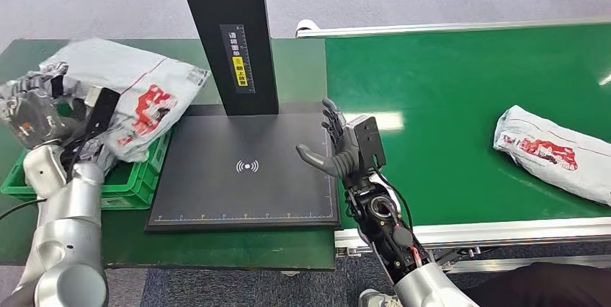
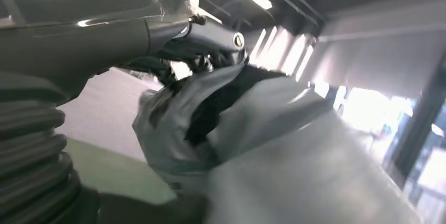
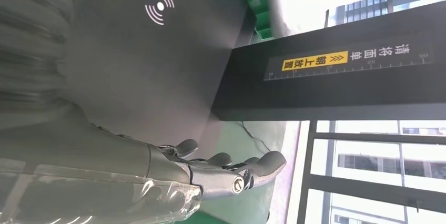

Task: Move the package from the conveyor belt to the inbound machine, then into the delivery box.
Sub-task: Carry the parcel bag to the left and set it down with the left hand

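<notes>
Overhead, crinkled grey plastic package point(image 1: 130, 91)

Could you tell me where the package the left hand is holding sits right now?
In the head view, the grey package is at the far left, gripped by the left hand over the green crate, just left of the black scanner platform.

Right hand point(image 1: 344, 150), fingers point(image 1: 332, 121) spread, at the bare scan plate's point(image 1: 216, 192) edge. Black post point(image 1: 230, 33) stands beyond the fingertips (blocking passage). Open belt point(image 1: 447, 119) behind its palm, up to the second package point(image 1: 555, 152).
</notes>
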Tool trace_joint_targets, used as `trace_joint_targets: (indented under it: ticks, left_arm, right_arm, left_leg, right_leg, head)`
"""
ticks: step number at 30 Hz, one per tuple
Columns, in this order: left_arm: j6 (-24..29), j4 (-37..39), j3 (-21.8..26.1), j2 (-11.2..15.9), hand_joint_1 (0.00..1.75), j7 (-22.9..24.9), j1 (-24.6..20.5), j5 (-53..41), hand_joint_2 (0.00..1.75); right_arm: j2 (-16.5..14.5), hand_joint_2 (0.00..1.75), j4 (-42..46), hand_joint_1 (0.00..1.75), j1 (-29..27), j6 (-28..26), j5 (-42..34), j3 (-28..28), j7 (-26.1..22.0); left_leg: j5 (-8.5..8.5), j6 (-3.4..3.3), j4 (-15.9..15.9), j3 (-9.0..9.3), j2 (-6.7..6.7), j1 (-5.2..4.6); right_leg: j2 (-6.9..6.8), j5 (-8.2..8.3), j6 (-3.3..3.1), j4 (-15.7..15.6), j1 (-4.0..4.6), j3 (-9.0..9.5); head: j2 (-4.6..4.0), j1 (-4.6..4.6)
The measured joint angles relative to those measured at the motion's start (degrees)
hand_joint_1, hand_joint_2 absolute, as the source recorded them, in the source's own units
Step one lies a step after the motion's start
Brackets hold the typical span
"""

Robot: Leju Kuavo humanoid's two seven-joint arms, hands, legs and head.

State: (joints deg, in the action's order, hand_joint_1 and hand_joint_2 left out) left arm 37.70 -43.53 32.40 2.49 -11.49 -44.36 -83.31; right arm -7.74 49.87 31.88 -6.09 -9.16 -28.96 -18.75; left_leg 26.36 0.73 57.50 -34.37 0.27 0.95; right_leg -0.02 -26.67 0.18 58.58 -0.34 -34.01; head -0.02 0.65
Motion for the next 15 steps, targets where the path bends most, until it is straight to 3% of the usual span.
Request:
trace_joint_targets:
  ticks: [5, 9, 15]
  left_arm:
    - [-2.04, 6.97, -6.93, 1.55, 0.0, 4.76, -0.89, 1.09, 1.75]
    - [-1.99, 9.42, -9.88, 2.39, 0.0, 5.38, -0.81, 3.35, 1.75]
    - [0.22, 3.41, -10.72, 2.56, 0.0, -2.56, 2.13, 15.15, 1.75]
  right_arm:
    - [0.22, 1.75, 0.45, 0.0, -0.26, 0.81, 0.76, 0.0, 0.34]
    - [0.24, 1.75, 0.45, 0.0, -0.27, 1.11, 1.22, 0.0, 0.53]
    - [0.39, 1.75, 1.02, 0.0, -0.83, 1.63, 1.9, 0.0, 0.75]
  left_leg:
    - [0.0, 0.0, 0.0, -0.01, 0.04, 0.0]
    - [0.0, 0.0, -0.01, -0.01, 0.04, 0.0]
    - [0.0, 0.0, -0.01, -0.03, 0.05, 0.0]
  right_leg:
    - [0.02, 0.0, 0.0, 0.0, 0.0, -0.02]
    - [0.03, 0.0, -0.01, 0.01, 0.0, -0.02]
    - [0.03, -0.01, 0.0, 0.0, 0.0, -0.03]
  head:
    - [0.01, -0.01]
    - [0.0, -0.01]
    - [-0.01, 0.0]
